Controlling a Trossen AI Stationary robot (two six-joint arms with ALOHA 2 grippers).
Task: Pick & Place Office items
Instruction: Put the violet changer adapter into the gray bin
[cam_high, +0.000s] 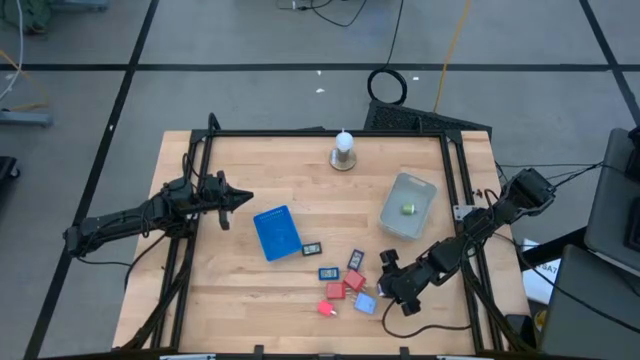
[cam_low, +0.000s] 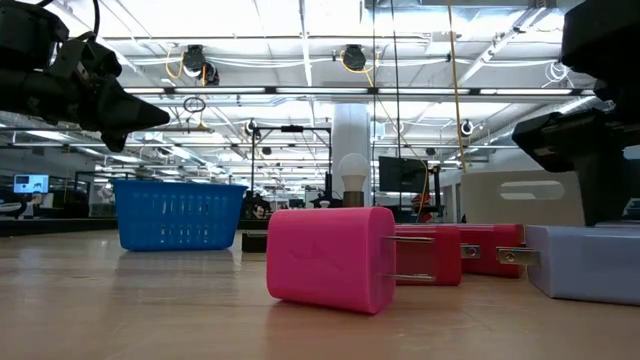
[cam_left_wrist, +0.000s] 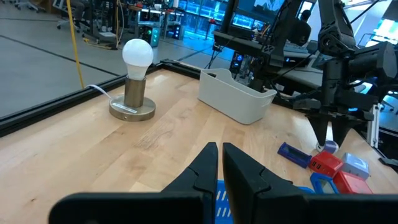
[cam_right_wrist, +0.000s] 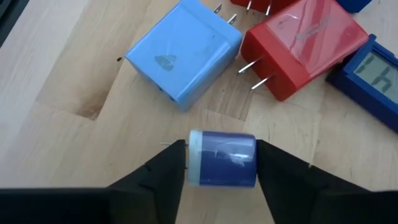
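Small office items lie in a cluster at the table's near middle: red blocks (cam_high: 344, 287), a pink block (cam_high: 326, 308), a light-blue block (cam_high: 364, 302) and dark rectangles (cam_high: 329, 272). A green-and-white piece (cam_high: 409, 209) sits inside the grey container (cam_high: 420, 186). My right gripper (cam_high: 388, 288) points down at the cluster's right edge, closing on a small blue cylinder with a white end (cam_right_wrist: 222, 158). My left gripper (cam_high: 248, 200) hovers shut (cam_left_wrist: 221, 155) above the table's left half, near the blue basket (cam_high: 277, 232). My right gripper has the small blue cylinder between its two fingers (cam_right_wrist: 168, 171), which close in on its two ends, the white end (cam_right_wrist: 194, 158) facing one of them. The fingers come from above, pointing down. The cylinder lies level between them; I cannot tell whether it rests on the wood.
A light bulb on a round base (cam_high: 343, 152) stands at the far middle. Next to the small blue cylinder lie the light-blue block (cam_right_wrist: 183, 53), a red block (cam_right_wrist: 303, 50) and a dark blue rectangle (cam_right_wrist: 370, 71). A black frame (cam_high: 320, 132) edges the table. Bare wood (cam_high: 240, 300) lies near left.
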